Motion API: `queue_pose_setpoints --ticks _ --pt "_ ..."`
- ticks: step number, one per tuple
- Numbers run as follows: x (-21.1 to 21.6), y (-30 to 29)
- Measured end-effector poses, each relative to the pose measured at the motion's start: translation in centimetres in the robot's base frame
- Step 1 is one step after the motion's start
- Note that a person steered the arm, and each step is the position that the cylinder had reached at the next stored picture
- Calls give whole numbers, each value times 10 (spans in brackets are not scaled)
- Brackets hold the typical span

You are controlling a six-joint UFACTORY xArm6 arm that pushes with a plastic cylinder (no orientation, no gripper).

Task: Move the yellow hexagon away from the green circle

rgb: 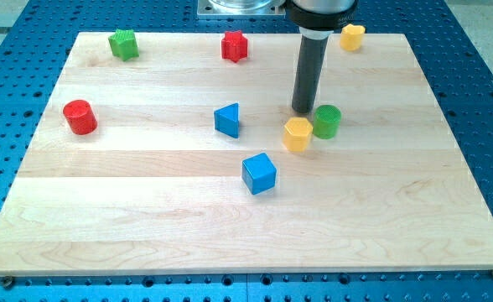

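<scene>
The yellow hexagon (298,134) sits right of the board's middle, touching or nearly touching the green circle (327,121) on its right. My tip (303,111) stands just above the yellow hexagon and just left of the green circle, close to both. The dark rod rises straight up from there toward the view's top.
A blue triangle (227,120) lies left of the hexagon and a blue cube (259,173) below-left. A red cylinder (80,117) is at the left, a green star (124,44) and red star (235,46) along the top, a yellow block (352,37) at top right. The wooden board (146,226) has blue table around it.
</scene>
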State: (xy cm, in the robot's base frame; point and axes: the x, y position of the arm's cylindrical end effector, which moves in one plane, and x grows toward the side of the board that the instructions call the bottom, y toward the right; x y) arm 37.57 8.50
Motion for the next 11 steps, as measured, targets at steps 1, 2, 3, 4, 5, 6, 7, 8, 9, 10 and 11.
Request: queue_pose_setpoints --ticks 1,2,3,4,5,6,7,8,9,10,11 --pt "0 -22" --pt "24 -34" --pt "32 -1" --pt "32 3" --pt "50 -30" --pt "70 -29" --pt "67 -75" --pt "102 -61" --pt "112 -3" --pt "105 79" --pt "90 128"
